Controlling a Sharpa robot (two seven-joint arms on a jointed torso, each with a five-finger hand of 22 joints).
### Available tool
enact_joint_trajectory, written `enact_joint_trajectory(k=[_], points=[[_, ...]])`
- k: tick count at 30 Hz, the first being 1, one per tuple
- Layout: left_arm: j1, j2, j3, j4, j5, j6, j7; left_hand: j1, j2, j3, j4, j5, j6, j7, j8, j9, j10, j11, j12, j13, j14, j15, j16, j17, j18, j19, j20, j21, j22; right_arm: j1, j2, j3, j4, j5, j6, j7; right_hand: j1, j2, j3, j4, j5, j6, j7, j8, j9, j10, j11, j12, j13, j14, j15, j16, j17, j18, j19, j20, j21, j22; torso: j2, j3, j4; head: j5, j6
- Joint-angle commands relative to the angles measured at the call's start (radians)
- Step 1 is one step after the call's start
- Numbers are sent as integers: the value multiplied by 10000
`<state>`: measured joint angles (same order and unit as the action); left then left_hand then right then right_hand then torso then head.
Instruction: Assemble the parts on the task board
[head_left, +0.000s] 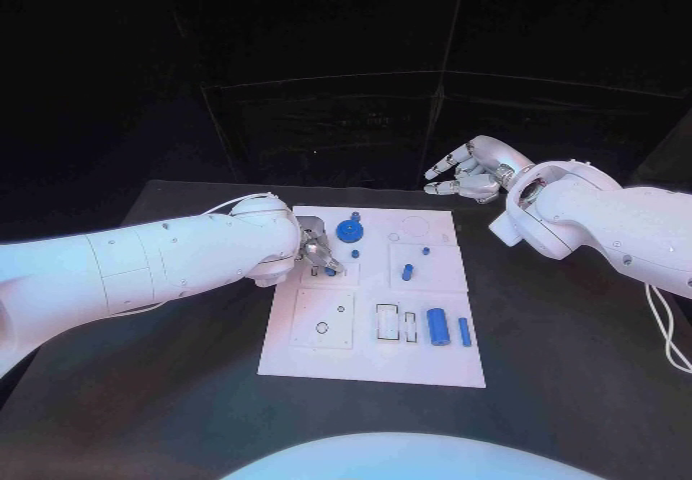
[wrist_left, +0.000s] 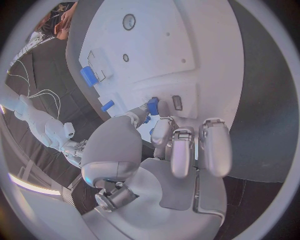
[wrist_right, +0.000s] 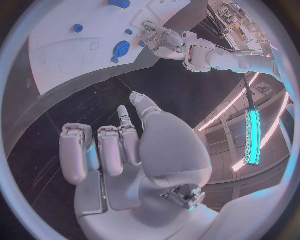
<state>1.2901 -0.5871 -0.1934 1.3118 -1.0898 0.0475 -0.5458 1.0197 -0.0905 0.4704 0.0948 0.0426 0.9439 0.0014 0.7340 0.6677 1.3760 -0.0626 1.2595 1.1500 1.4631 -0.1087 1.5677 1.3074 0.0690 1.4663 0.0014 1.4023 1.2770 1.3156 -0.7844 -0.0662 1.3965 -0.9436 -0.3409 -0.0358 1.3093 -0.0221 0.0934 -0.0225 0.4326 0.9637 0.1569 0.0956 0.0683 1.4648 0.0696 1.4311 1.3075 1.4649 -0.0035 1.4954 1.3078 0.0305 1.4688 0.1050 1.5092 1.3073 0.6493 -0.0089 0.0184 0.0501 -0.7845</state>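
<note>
Parts lie scattered on the white task board (head_left: 296, 365) in the middle of the black surface (head_left: 562, 400): a blue round gear (head_left: 349, 231) at the far side, and a blue cylinder (head_left: 437, 326) beside a thin blue bar (head_left: 464, 332) toward the near right. The left hand (head_left: 313, 255) hovers over the board's left side, its thumb and a finger pinching a small blue piece (wrist_left: 152, 106). The right hand (head_left: 464, 172) hovers beyond the board's far right corner with fingers loosely spread, holding nothing.

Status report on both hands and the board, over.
Left hand pinches a blue part over the board. Right hand open, off the board. Nothing in the way.
</note>
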Motion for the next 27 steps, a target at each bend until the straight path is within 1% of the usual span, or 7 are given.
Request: enact_joint_trajectory(k=[1,5,12,19,23,27], points=[[10,7,2,-34,-25,106,-91,-142,-34,-130,27,44,24,36,26,-11,73,15,74,25,1077,-75,31,2634,-143,217,-85,46,47,21,7,7,23,-58,30,21,-69,8,75,8,37,80,-11,-55,-11,211,-42,-44,1512,695,-69,-60,942,42,243,-65,-56,1119,-2,0,1,6,2],[10,15,2,-47,-14,122,-91,-312,-60,-338,114,43,64,31,29,-20,101,13,98,54,1077,-77,31,2634,-157,240,-88,92,127,21,5,7,24,-62,28,24,-69,8,75,8,37,80,-11,-55,-11,211,-42,-44,1512,695,-69,-60,942,42,243,-65,-56,1119,-4,3,2,0,-8],[10,33,2,-84,43,120,-89,-580,-39,-640,282,44,113,25,20,-40,134,7,123,84,1077,-81,31,2634,-172,262,-92,143,216,21,5,7,23,-64,30,23,-77,1,80,9,39,82,-12,-55,-10,212,-42,-41,1514,694,-69,-63,935,42,243,-65,-56,1119,-2,-1,-4,-1,-11],[10,38,2,-103,120,81,-84,-942,-153,-1202,504,43,179,12,29,-53,179,1,167,145,1077,-85,31,2634,-184,279,-95,188,296,21,3,7,20,-64,31,21,-82,-3,81,11,39,83,-12,-55,-10,207,-42,-50,1508,692,-69,-67,928,43,241,-64,-58,1114,-2,-3,1,-6,-29],[10,47,3,-97,149,78,-82,-1017,-210,-1537,569,44,199,-3,28,-60,200,-12,186,172,1077,-94,31,2634,-192,291,-101,218,351,21,7,7,16,-64,44,17,-82,-3,81,11,39,83,-12,-55,-10,207,-42,-50,1508,692,-69,-67,928,43,241,-64,-58,1114,0,-4,7,-5,-42],[10,60,3,-89,159,70,-81,-1014,-207,-1568,572,44,202,-5,29,-61,204,-14,192,179,1077,-95,31,2634,-194,294,-102,225,363,21,12,7,13,-65,52,17,-98,-13,83,15,41,83,-11,-55,-10,199,-42,-63,1498,686,-69,-82,899,47,231,-64,-67,1096,-3,-1,-1,-12,-51]])
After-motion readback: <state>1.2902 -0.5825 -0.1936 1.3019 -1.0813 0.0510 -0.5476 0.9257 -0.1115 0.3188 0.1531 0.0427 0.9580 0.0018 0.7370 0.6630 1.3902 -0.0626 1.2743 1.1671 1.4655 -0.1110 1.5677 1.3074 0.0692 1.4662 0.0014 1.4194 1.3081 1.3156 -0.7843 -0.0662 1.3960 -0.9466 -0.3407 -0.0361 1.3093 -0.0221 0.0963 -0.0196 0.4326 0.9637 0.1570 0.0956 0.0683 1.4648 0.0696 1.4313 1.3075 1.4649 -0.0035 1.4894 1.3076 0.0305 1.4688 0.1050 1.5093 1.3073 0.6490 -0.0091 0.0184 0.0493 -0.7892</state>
